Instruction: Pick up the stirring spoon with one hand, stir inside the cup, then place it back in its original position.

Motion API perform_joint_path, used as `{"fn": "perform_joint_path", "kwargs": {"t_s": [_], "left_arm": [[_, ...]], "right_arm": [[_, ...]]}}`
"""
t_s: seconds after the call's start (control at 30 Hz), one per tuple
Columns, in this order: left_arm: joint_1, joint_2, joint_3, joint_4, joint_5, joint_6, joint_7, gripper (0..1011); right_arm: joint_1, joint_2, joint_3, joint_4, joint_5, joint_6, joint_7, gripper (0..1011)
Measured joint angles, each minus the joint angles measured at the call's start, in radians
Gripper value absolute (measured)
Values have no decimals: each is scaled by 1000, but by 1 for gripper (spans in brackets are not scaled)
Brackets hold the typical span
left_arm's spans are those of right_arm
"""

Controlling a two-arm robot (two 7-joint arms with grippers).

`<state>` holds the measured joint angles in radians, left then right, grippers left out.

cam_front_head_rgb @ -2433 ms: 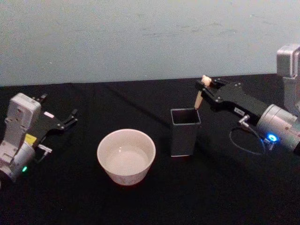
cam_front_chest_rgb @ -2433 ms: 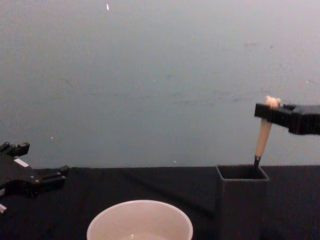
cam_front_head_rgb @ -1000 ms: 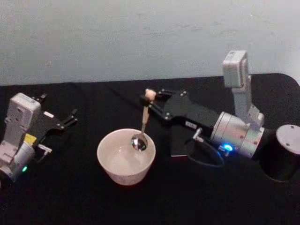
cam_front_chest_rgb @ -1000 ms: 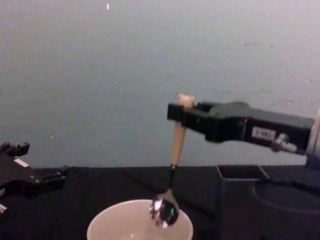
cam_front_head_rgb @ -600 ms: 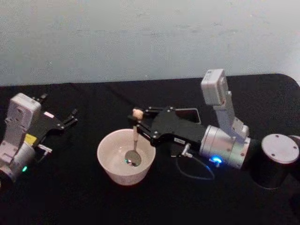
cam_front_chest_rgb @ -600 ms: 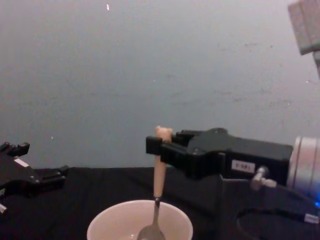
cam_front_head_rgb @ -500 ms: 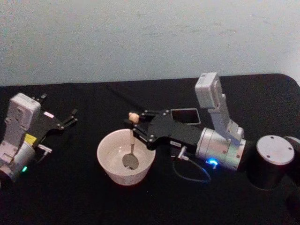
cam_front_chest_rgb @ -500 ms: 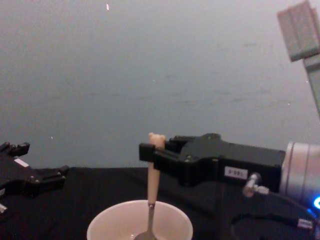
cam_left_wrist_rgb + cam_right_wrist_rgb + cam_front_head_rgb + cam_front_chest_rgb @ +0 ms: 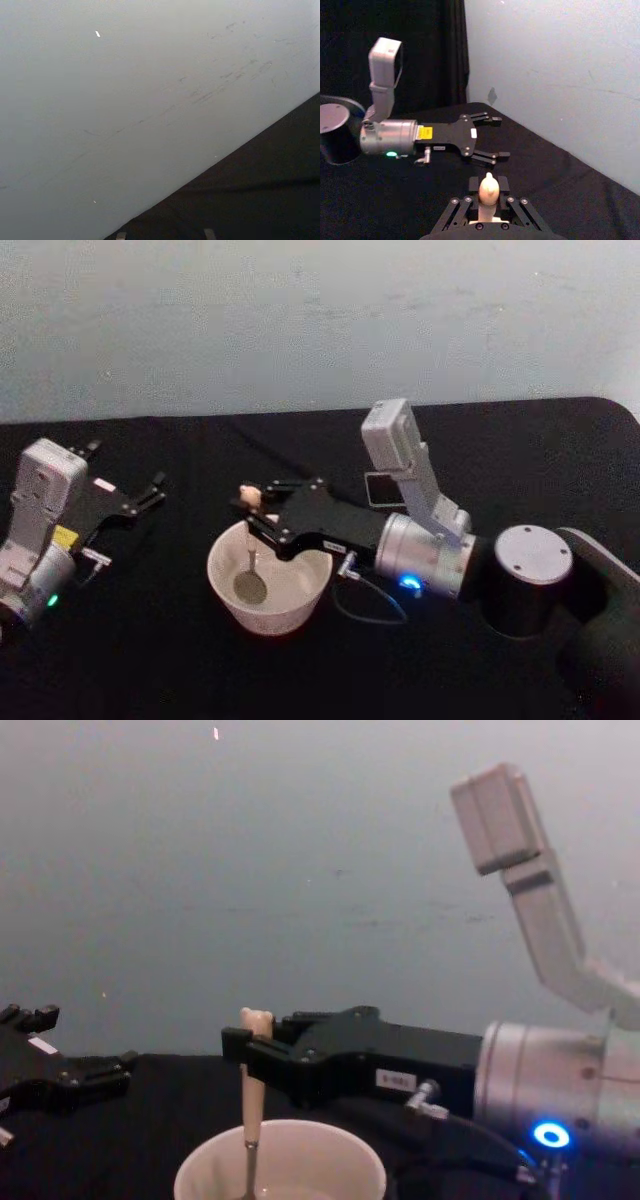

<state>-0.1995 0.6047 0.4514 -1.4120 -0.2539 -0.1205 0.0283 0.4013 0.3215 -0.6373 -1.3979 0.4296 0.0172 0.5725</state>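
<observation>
The cream-white cup (image 9: 272, 616) stands on the black table, front centre. The stirring spoon (image 9: 248, 558) hangs upright inside it, with its bowl low in the cup's left half. My right gripper (image 9: 250, 512) is shut on the beige handle just under the bear head. From the chest view the spoon (image 9: 253, 1072) dips behind the cup's rim (image 9: 205, 1168), held by the right gripper (image 9: 243, 1048). The bear head of the spoon (image 9: 488, 188) sits between the right gripper's fingers. My left gripper (image 9: 125, 472) is parked open at the table's left.
A dark grey square holder (image 9: 379, 488) stands behind the cup, mostly hidden by the right arm. The right arm's round base (image 9: 524, 580) is at the front right. A pale wall rises behind the table. The open left gripper (image 9: 499, 138) lies to the left of the cup.
The right gripper carried the spoon from the holder to the cup and lowered it in. Over the last half second it slid left, moving the spoon's bowl to the cup's left side.
</observation>
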Motion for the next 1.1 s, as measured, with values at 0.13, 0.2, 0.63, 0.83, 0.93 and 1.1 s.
{"fn": "perform_joint_path", "kwargs": {"t_s": [0.13,0.2,0.63,0.83,0.93,1.1], "left_arm": [[0,0,0,0,0,0,0,1001],[0,0,0,0,0,0,0,1001],[0,0,0,0,0,0,0,1001],[0,0,0,0,0,0,0,1001],[0,0,0,0,0,0,0,1001],[0,0,0,0,0,0,0,1001]], "right_arm": [[19,-27,-1,34,-12,-2,-12,214],[30,-39,2,53,-20,-4,-20,214],[47,-51,49,104,-42,-8,-51,214],[9,-8,71,42,-40,11,-47,214],[-16,17,80,-2,-27,25,-39,214],[-57,57,89,-67,-6,46,-25,214]]}}
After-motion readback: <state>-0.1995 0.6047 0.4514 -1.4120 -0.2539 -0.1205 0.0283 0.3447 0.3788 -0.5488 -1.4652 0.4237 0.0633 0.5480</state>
